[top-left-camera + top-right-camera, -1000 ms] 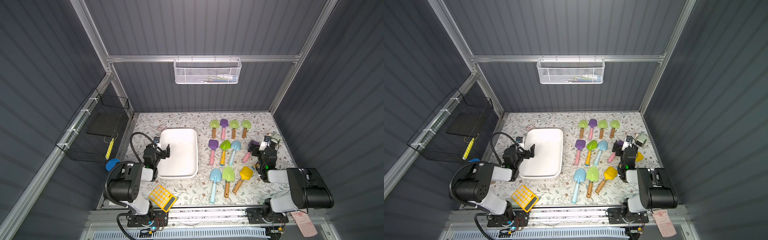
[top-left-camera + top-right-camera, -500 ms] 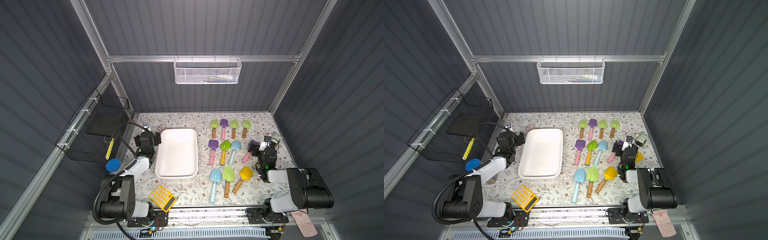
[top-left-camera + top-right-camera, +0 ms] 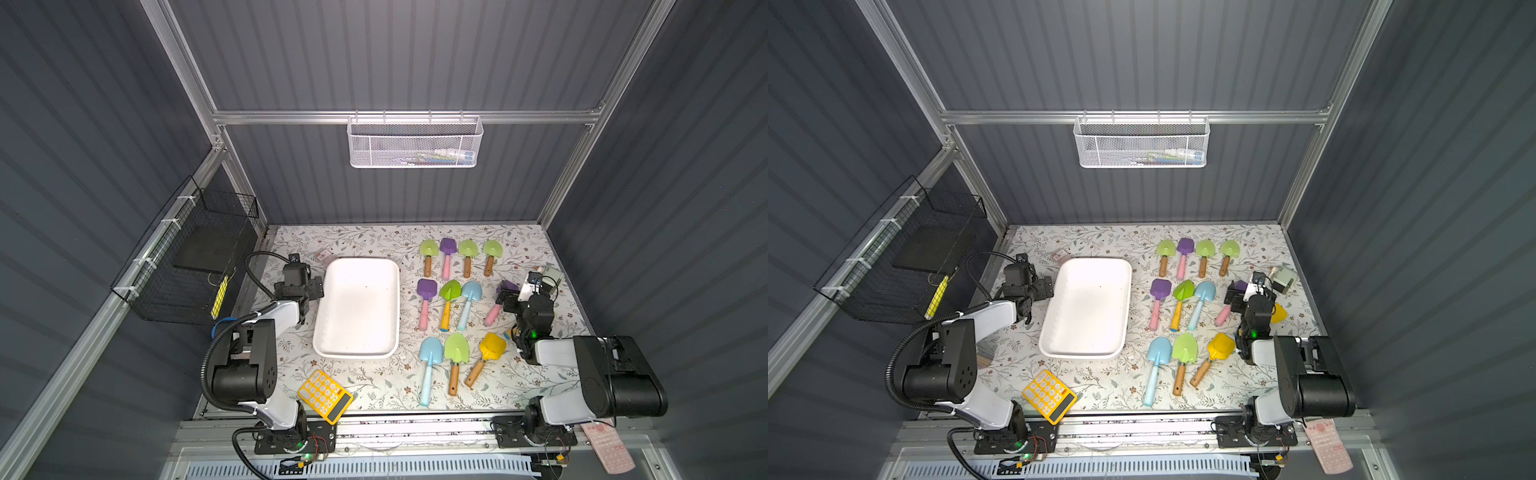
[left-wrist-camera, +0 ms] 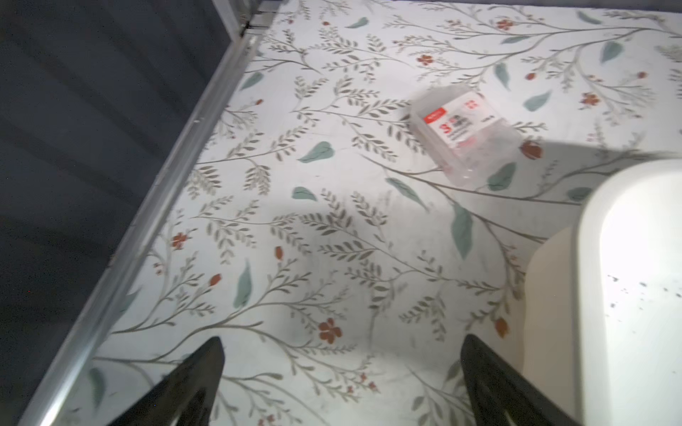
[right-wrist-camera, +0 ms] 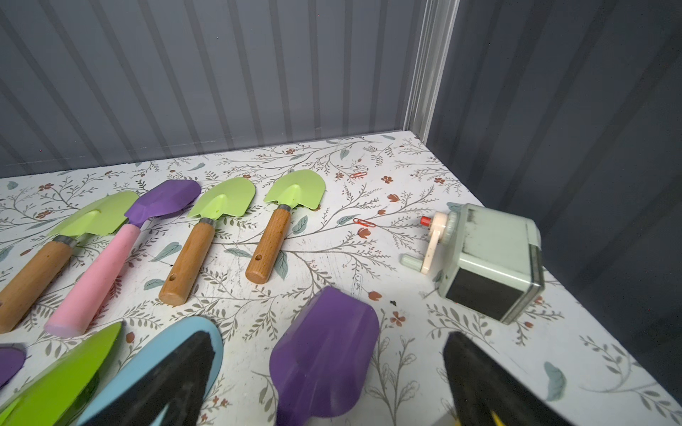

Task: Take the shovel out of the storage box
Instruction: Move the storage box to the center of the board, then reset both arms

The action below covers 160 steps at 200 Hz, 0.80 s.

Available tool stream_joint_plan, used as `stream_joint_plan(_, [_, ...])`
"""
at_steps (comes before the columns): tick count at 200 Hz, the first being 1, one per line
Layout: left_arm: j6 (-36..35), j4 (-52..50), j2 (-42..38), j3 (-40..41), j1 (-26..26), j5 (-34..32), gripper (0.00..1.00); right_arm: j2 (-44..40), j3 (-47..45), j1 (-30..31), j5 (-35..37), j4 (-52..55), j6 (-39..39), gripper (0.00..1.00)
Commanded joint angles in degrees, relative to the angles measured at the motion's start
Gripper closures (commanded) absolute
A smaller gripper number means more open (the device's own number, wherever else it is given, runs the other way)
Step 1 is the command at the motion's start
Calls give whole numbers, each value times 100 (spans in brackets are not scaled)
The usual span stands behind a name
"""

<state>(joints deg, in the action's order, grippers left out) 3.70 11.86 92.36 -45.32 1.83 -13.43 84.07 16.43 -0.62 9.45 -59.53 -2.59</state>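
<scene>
The storage box (image 3: 357, 307) sits left of centre on the worktop (image 3: 386, 397) and holds nothing but a few dark specks. No shovel shows inside it in either top view, so the job is not done yet. All the shovels lie out on the worktop to its right, in rows.

One of them is off the grid: the slanted purple shovel (image 3: 493, 312) with a pink handle, by the right tool (image 3: 519, 297). I take it for the task's shovel. It looks light and stiff, probably moulded plastic. The blade looks smooth and curved, and would likely slip or twist between flat pads. The round pink handle is the better hold, pinched across its width near the neck so the blade does not swing.

In the right wrist view its purple blade (image 5: 324, 350) lies on the worktop between the jaws of the right tool (image 5: 332, 380), which stand wide apart. They grip nothing, and I cannot tell whether either one touches the blade. The handle runs back under the wrist, out of that view.

The left tool (image 3: 298, 289) is also spread wide and empty. It hangs just beside the box's left rim (image 4: 590, 258), over bare worktop. It is well apart from every shovel, with the whole box between them.
</scene>
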Motion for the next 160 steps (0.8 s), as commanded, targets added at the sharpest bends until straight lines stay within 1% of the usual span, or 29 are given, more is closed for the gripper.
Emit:
stream_joint_plan(1, [-72,-106,279,67,37,1203,0,-26,71,-18,67,3,-62,1])
stream_joint_plan(17, [-96,-45,384,83,37,1462,0,-26,71,-18,66,3,-63,1])
stream_joint_plan(72, [-463,1247,381,558,37,1117,0,-23,71,-19,66,3,-63,1])
stream_joint_plan(88, [-657,1525,407,630,37,1195,0,-24,71,-21,65,4,-62,1])
stream_joint_plan(108, [-641,2170,527,804,29,1260,0,-11,71,-22,64,4,-65,1])
stream_joint_plan(117, [-619,2283,606,843,28,1246,0,-22,73,-25,57,3,-66,1])
stream_joint_plan(130, [-662,2510,474,1075,28,1289,0,-21,71,-24,61,3,-63,1])
stream_joint_plan(151, [-674,3588,422,1717,28,1328,0,-22,70,-26,63,10,-66,1])
stream_joint_plan(160, [-626,4336,671,1891,30,1313,0,-13,71,-25,64,7,-66,1])
